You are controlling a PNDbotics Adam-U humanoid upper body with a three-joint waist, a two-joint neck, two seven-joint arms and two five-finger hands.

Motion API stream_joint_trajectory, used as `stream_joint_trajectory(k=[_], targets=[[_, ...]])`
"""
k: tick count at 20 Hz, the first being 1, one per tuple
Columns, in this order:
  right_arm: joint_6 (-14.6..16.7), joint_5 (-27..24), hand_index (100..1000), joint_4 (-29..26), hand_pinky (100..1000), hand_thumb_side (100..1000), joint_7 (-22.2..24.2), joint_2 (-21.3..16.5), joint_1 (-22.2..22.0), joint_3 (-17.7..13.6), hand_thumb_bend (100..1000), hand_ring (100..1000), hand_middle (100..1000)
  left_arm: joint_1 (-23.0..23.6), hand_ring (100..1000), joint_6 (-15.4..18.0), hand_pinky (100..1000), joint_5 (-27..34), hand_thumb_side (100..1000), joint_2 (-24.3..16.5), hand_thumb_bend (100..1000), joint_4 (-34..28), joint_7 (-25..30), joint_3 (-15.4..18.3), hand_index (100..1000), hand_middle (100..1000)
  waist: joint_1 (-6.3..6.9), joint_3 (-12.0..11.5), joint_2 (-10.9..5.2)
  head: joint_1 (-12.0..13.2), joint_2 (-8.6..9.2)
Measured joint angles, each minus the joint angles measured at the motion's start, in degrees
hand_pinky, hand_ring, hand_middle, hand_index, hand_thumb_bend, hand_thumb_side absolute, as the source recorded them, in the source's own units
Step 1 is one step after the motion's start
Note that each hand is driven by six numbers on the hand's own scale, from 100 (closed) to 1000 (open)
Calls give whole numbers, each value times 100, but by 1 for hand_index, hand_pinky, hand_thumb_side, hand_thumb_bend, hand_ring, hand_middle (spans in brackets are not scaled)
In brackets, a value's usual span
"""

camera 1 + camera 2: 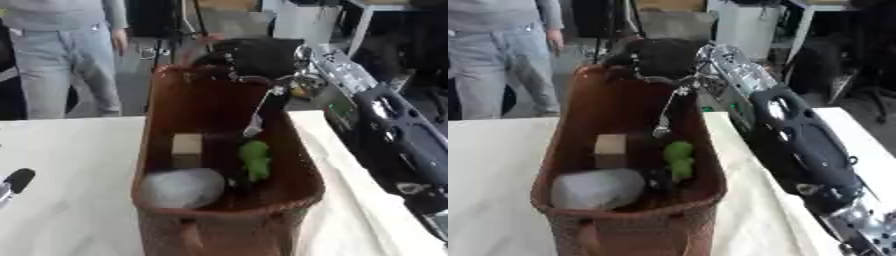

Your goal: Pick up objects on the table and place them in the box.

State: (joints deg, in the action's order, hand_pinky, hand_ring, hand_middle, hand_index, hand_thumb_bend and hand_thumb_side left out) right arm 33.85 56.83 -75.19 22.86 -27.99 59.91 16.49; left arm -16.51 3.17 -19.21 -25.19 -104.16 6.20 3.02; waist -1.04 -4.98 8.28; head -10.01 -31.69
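Note:
A brown woven box point(157, 145) stands on the white table point(70, 200). Inside it lie a tan block point(186, 145), a green thing point(255, 159), a pale grey rounded thing point(179, 187) and something dark beside them. My right hand point(662, 55) hovers over the box's far rim, one thin silver finger pointing down. This finger reaches down into the box, its lower end just above the green thing. At the lower left edge of the left eye view, only a straight black finger of my left hand point(17, 180) shows.
My right arm point(798, 140) runs along the box's right side, above a strip of white table. A person in grey stands beyond the table at the far left. Dark furniture and a white cabinet point(741, 22) stand behind the box.

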Motion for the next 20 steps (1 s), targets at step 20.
stream_joint_trajectory(k=[20], targets=[[-2176,-3693,821,-2501,536,552,-2319,-1145,-2087,-1914,671,665,710,41,692,-3,671,110,501,1,670,0,-438,112,833,745,113,466,-7,441,-4]])
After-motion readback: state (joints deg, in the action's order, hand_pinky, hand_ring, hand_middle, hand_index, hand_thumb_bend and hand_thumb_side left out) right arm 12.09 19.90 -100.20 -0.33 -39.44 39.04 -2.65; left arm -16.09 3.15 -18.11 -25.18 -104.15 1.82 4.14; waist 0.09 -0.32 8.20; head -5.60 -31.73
